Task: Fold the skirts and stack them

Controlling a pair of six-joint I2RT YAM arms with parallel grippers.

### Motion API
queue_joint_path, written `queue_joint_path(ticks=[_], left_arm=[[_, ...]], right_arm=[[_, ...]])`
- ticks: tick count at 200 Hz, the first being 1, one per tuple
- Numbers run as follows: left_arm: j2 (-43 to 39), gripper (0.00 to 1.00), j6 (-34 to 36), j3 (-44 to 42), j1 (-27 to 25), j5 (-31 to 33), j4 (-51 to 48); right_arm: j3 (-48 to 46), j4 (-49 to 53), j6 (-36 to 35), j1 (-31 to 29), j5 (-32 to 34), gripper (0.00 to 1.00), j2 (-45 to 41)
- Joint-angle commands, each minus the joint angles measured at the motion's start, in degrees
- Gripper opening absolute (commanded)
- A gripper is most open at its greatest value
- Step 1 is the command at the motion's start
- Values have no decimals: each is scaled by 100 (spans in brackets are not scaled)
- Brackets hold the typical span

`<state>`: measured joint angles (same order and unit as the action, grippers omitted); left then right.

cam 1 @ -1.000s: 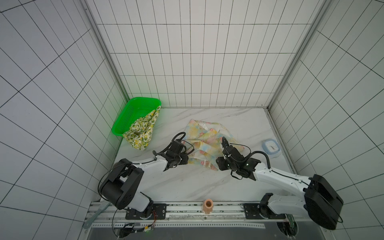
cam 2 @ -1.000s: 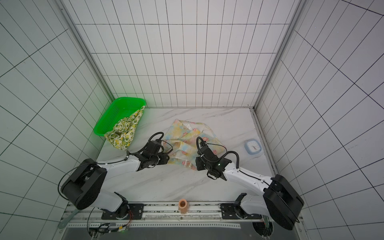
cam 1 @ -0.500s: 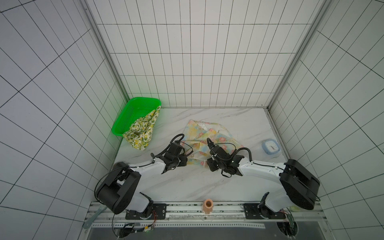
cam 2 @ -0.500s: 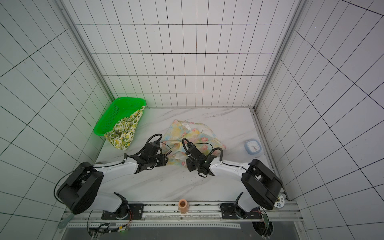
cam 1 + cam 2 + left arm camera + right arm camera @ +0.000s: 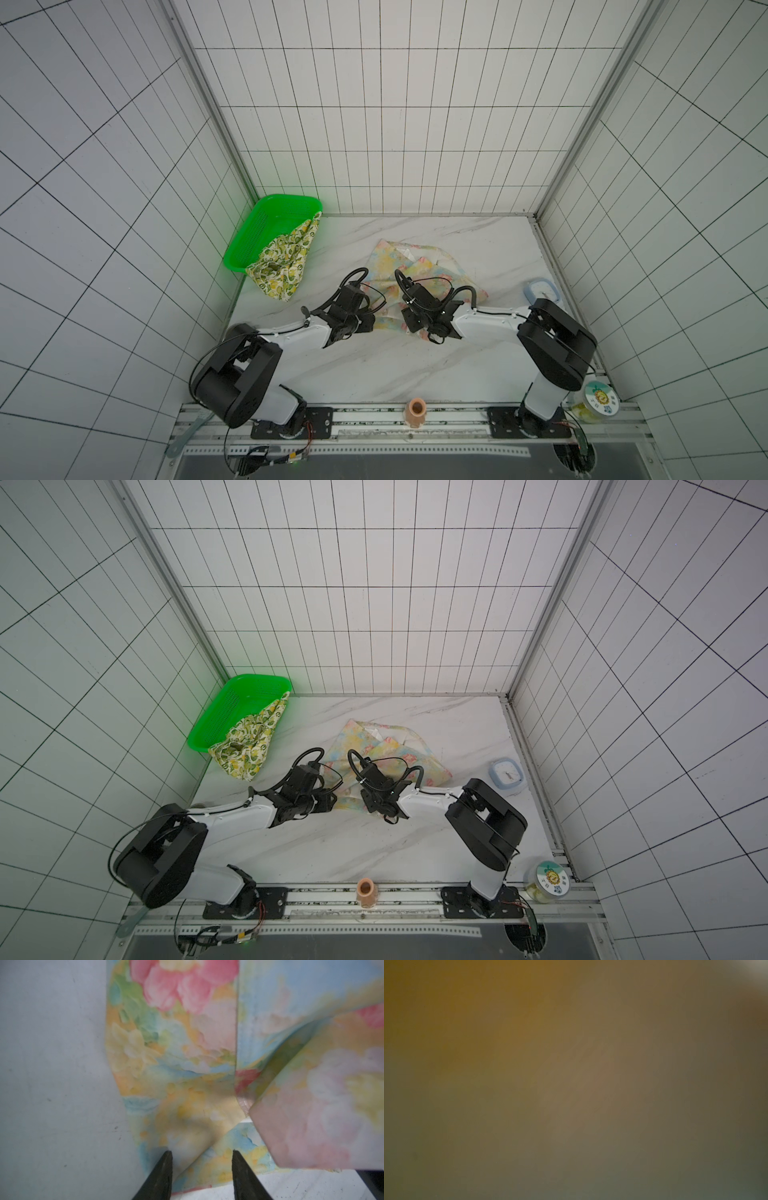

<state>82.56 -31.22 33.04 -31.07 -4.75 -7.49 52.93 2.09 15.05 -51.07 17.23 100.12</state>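
we see the flowered skirt (image 5: 419, 266) crumpled mid-table (image 5: 374, 365). our left gripper (image 5: 202, 1155) is at its 7 o'clock corner, fingers apart over the cloth. our right gripper (image 5: 410, 326) is at its 6 o'clock edge. its view is blurred, so we cannot tell its state. the lemon skirt (image 5: 282, 266) drapes from the green basket (image 5: 266, 224) at 10 o'clock.

We find both top views evenly and softly lit from above, with faint shadows on the marble table (image 5: 374, 365) and a green cast from the basket (image 5: 249, 237) on the tiled wall (image 5: 224, 195). Tile lines bow near the edges. The left wrist view shows the floral skirt (image 5: 176, 1043) clearly. The right wrist view is a dim brown-olive smear, wholly out of focus.
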Motion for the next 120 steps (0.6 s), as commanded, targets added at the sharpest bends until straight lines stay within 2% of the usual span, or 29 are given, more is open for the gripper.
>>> queue_joint_path(ticks=[1,37,57,62,78,100,120], left_arm=[[23,46,-46,-120,-13,-118,-244],[98,46,-10,-89,-4,-121,-229],[152,46,-36,-66,4,-166,-211],[153,46,-37,-60,4,-175,-213],[142,46,-44,-53,22,-195,-216],[88,46,-64,-47,121,-281,-267],[-46,46,-69,-53,274,-334,-339]], right_arm=[[476,3,-169,-52,501,49,177],[473,-35,-169,-45,544,41,290],[476,-35,-151,-52,626,30,292],[478,-30,-157,-51,626,25,288],[490,-26,-152,-52,608,0,206],[584,218,-167,-50,330,0,-153],[591,537,-53,-35,1,0,-808]])
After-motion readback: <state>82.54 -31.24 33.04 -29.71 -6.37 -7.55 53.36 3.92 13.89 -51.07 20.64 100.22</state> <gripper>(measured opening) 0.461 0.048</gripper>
